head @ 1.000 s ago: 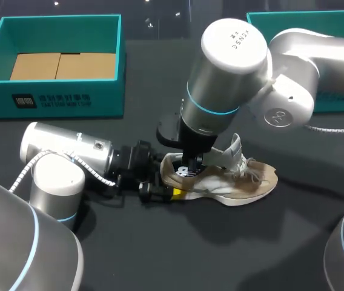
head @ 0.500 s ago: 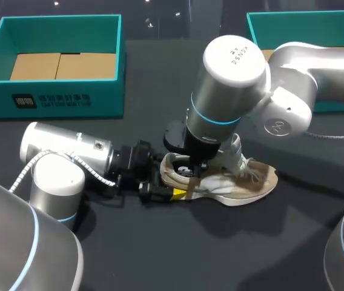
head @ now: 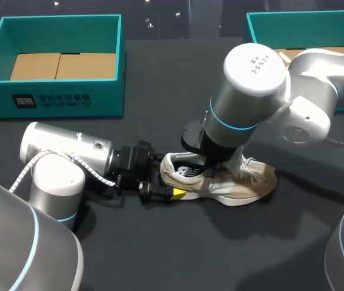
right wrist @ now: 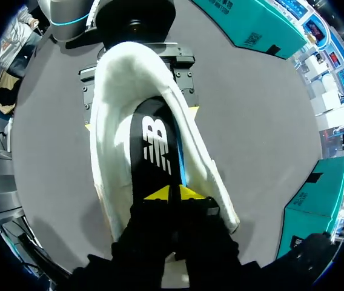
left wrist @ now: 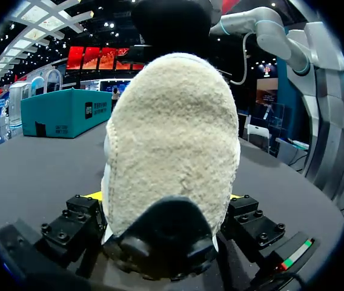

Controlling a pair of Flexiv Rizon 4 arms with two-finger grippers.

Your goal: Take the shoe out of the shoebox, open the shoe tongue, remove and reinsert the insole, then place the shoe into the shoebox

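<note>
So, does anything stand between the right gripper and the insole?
Nothing visible does. The right gripper is down inside the shoe, its tips at the black insole.

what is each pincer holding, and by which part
Left pincer holds the shoe by its heel, a finger on each side. Right pincer is shut, tips on the insole inside the shoe; whether it pinches it cannot be told.

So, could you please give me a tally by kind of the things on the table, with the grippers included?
Teal shoeboxes: 2
Shoe: 1
Insole: 1, lying inside the shoe
Grippers: 2, the left gripper and the right gripper
Total: 6
</note>
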